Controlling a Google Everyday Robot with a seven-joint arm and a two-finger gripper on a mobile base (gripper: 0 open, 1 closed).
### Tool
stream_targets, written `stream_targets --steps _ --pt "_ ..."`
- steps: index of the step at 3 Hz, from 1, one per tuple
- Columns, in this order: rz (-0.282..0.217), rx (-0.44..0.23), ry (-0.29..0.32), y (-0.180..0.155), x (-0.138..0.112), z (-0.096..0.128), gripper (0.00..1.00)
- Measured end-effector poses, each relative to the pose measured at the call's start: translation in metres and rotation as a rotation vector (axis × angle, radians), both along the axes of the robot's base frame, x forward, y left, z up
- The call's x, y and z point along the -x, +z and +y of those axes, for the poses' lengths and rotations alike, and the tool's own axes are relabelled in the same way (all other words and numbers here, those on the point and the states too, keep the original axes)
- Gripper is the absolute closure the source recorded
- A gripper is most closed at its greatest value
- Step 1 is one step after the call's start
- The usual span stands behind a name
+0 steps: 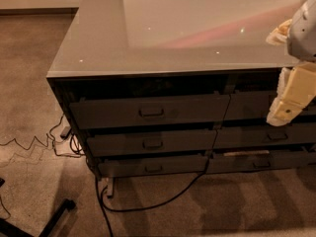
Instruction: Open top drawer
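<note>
Three stacked fronts in the left column; top drawer (108, 113) uppermost, just under the countertop (148, 33), long axis horizontal, small metal pull (151, 112) at centre. Gripper (291, 98) at the view's right edge, level with that front, well right of the pull; open. No readable writing or labels

The gripper (286, 107), down by the front edge of the countertop (173, 38) at its right end, is chunky cream-yellow blocks, boxy, paler at the tip. The arm (305, 28) above is a rounded grey-white shell with a cream bit sticking out.
</note>
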State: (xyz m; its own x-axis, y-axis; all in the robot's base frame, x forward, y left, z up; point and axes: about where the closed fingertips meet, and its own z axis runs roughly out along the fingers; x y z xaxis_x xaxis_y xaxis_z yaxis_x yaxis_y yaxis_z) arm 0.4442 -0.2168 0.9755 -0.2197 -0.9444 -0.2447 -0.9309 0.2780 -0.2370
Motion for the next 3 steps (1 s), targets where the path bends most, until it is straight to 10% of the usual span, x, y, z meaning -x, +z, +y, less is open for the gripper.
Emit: stream_targets --steps 3 --pt "0.154 -0.184 0.170 -0.155 -0.073 0.054 0.00"
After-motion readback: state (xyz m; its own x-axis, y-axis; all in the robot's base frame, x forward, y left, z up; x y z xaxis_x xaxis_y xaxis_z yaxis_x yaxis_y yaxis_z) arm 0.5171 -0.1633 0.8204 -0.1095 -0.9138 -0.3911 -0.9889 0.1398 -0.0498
